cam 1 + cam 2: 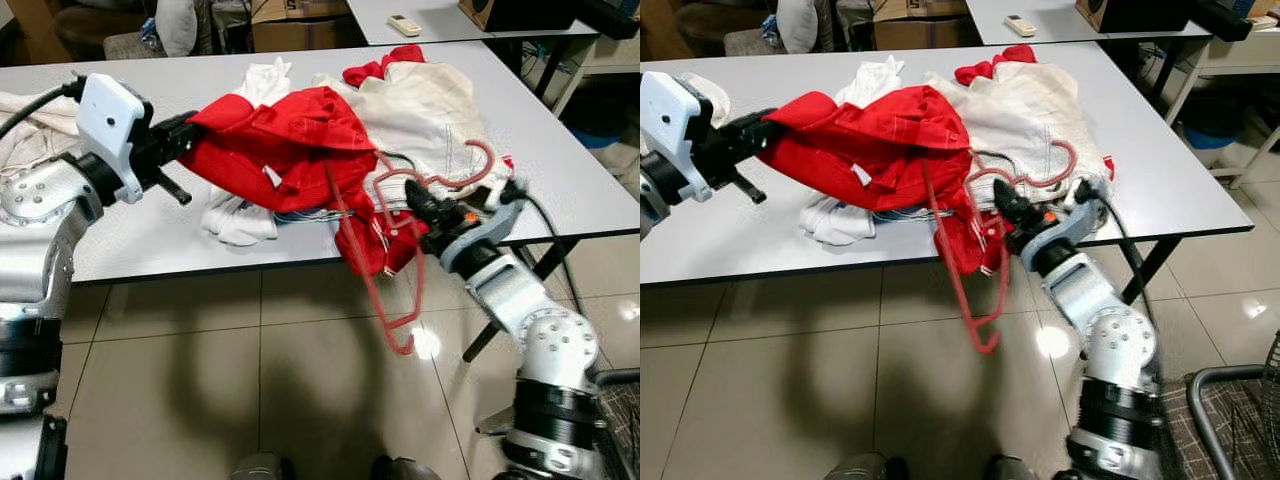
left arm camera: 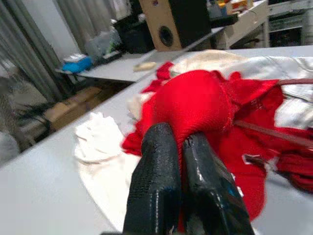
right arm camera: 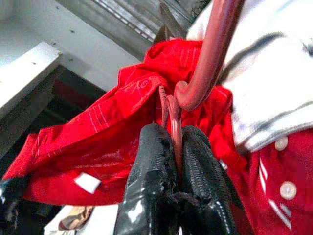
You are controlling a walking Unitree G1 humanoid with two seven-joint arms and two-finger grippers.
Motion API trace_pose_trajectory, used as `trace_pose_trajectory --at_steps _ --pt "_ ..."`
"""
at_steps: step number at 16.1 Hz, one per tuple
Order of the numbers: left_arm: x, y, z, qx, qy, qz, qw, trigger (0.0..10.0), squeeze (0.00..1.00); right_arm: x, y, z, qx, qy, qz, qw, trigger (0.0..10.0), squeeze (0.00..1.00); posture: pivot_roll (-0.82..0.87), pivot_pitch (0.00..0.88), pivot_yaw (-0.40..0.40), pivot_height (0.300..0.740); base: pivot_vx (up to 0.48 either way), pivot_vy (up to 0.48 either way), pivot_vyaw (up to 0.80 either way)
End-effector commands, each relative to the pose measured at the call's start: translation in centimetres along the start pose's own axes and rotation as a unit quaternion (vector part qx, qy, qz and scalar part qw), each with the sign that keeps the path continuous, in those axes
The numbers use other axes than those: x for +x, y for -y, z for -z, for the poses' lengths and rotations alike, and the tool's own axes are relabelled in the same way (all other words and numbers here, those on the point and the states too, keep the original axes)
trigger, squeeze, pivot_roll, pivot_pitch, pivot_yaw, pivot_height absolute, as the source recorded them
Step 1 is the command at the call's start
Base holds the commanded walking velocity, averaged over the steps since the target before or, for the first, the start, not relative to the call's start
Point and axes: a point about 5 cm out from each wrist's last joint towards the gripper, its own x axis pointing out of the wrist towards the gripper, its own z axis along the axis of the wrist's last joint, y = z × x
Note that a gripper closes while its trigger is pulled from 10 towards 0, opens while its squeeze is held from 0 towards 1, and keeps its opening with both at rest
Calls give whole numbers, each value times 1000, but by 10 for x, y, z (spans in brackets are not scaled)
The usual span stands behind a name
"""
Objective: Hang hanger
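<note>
A red garment point(image 1: 275, 140) is lifted over the grey table point(image 1: 150, 240), and my left gripper point(image 1: 190, 135) is shut on its left end; the wrist view shows red cloth point(image 2: 193, 103) pinched between the fingers point(image 2: 151, 181). A red plastic hanger point(image 1: 365, 250) sticks out of the garment and droops past the table's front edge. My right gripper point(image 1: 420, 205) is shut on the hanger's thin wire point(image 3: 172, 122), just below its hook. The hanger's hook is over the white clothes.
White garments point(image 1: 420, 105) and another white piece point(image 1: 235, 215) are heaped on the table under the red one. A remote point(image 1: 404, 24) lies on a second table behind. A speaker point(image 2: 173, 22) stands at the back. Tiled floor lies in front.
</note>
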Motion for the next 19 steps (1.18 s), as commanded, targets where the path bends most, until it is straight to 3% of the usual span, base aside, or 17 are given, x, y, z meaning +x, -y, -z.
trace_pose_trajectory --at_steps 1,2,5,6,7,8,10,11,13,15,17,19 --pt "-1 1 -1 -1 -1 2 1000 0 0 1 -1 -2 -3 6 4 1000 10000 0 15 71 30 740 0 0 0" --pt "0 9 6 -15 -6 -9 1000 0 0 6 -9 -13 39 68 -2 997 10000 0 16 72 31 740 0 0 0" --pt "-2 9 10 -20 -10 -36 999 0 0 7 -25 -34 67 137 -60 986 10000 0 15 73 35 740 0 0 0" --pt "-3 8 11 -30 -7 -54 998 0 0 13 -31 -31 53 99 -70 991 10000 0 14 73 36 740 0 0 0" --pt "-3 10 12 -30 -9 -53 998 0 0 18 -23 -17 -19 43 -24 999 10000 0 13 74 36 740 0 0 0" --pt "-2 14 14 -32 -12 -47 998 0 0 19 -13 -1 -59 -3 11 998 10000 0 15 75 35 740 0 0 0" --pt "-1 19 16 -38 -13 -50 998 0 0 19 -17 9 -8 -9 -3 1000 10000 0 19 77 34 740 0 0 0" --pt "0 19 15 -41 -10 -58 997 0 0 19 -17 11 -11 -19 -1 1000 10000 0 18 77 35 740 0 0 0" --pt "3 9 10 -86 32 -125 988 0 0 8 -8 30 -9 -79 28 996 10000 0 13 78 41 740 0 0 0" --pt "2 0 1 -118 78 -154 978 0 0 -1 -2 37 3 -97 39 995 10000 0 12 79 42 740 0 0 0" --pt "-3 -8 -7 -144 119 -172 967 0 0 -12 6 38 22 -92 68 993 10000 0 12 81 43 740 0 0 0" --pt "-7 -4 -6 -142 112 -147 972 0 0 -12 5 23 30 -33 67 997 10000 0 10 84 48 740 0 0 0"
